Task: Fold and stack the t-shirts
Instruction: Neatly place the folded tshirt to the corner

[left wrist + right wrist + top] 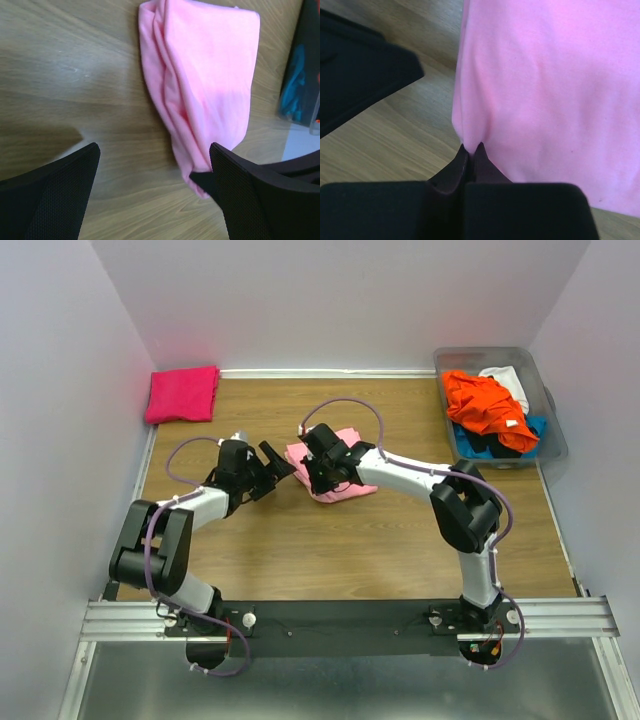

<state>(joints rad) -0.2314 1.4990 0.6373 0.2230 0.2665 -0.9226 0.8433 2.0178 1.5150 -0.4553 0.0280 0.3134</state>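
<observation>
Wooden table (300, 540), pink shirt (336, 493), magenta shirt (182, 394), bin (552, 445)

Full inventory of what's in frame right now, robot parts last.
light pink t-shirt: 1, light pink, folded, mid-table
hot-pink t-shirt: 1, magenta, folded, far-left corner
bin: 1, clear plastic, far-right corner
orange t-shirt: 1, orange, on top in the bin
white cloth, blue cloth, black cloth: one patch each, in the bin, partly buried
table: 1, wood
left gripper: 1, black, open, beside the light pink t-shirt
right gripper: 1, black, shut on the light pink t-shirt's edge
</observation>
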